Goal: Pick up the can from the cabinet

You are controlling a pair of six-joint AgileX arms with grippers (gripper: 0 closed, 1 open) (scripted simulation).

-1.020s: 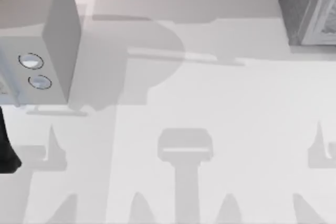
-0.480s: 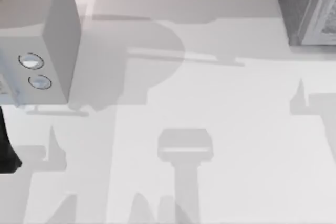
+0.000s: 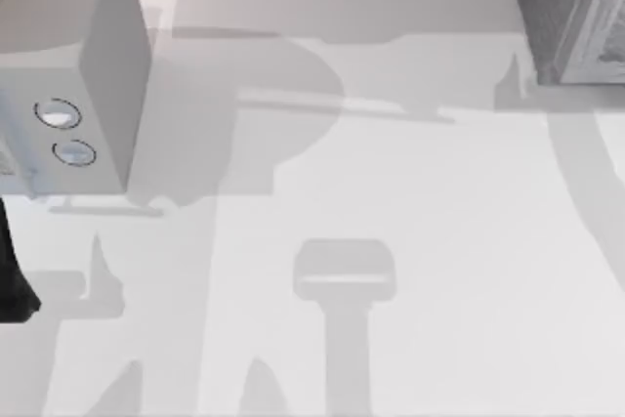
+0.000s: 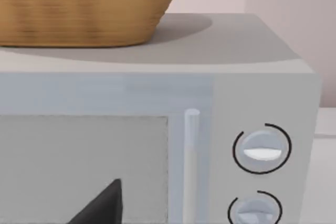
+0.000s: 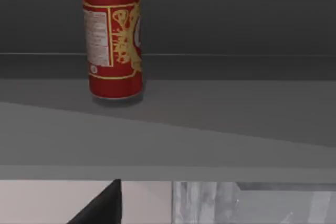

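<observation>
The can [image 5: 113, 38] is red with yellow print and a silver top. It stands upright on a grey shelf inside the cabinet [image 5: 220, 114], against a dark back wall. My right gripper [image 5: 102, 207] shows as a dark tip below the shelf edge, lower than the can and apart from it. From above, the cabinet [image 3: 562, 17] is the dark speckled box at the far right corner, with the right arm's shadow reaching up to it. My left gripper [image 4: 102, 207] hangs in front of the microwave's door.
A light-grey microwave [image 3: 78, 85] with two round dials stands at the far left, with a woven basket [image 4: 79, 3] on top. A dark part of the left arm [image 3: 12, 280] sits at the left edge. The white table [image 3: 391, 202] spreads between the boxes.
The right arm's shadow has slid from the near right of the table up to the cabinet's front. The left arm has not moved.
</observation>
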